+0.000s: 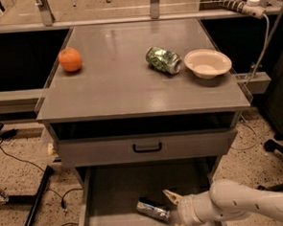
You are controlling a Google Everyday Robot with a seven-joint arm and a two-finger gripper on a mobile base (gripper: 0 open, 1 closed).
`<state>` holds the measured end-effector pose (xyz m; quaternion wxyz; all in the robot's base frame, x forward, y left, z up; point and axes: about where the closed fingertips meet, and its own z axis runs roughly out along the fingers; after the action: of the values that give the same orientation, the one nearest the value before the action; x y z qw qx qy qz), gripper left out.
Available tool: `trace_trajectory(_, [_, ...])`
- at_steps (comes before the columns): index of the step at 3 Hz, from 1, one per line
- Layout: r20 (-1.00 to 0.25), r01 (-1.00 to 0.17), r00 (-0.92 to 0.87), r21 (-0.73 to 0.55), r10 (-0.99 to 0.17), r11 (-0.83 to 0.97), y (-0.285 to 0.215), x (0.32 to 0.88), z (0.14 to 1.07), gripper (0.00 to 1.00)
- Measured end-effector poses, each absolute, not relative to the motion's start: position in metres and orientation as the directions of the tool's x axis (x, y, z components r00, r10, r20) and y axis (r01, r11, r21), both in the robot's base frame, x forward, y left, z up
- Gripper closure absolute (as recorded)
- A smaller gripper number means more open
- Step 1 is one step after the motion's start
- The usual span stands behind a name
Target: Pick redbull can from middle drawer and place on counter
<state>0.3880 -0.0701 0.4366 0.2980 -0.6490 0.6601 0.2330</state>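
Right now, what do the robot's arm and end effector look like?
The arm is a smooth, rounded white shell with small dark dots. The end effector, down in the open drawer, has pale tan pointed fingers. No cables show.
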Motion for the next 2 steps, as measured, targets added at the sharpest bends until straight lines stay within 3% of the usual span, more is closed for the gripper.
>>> trace_trajectory(2, [-0.76,-0.996,-0.042,-0.023,-0.649,0.091,-0.034,0.393,0.387,0.0])
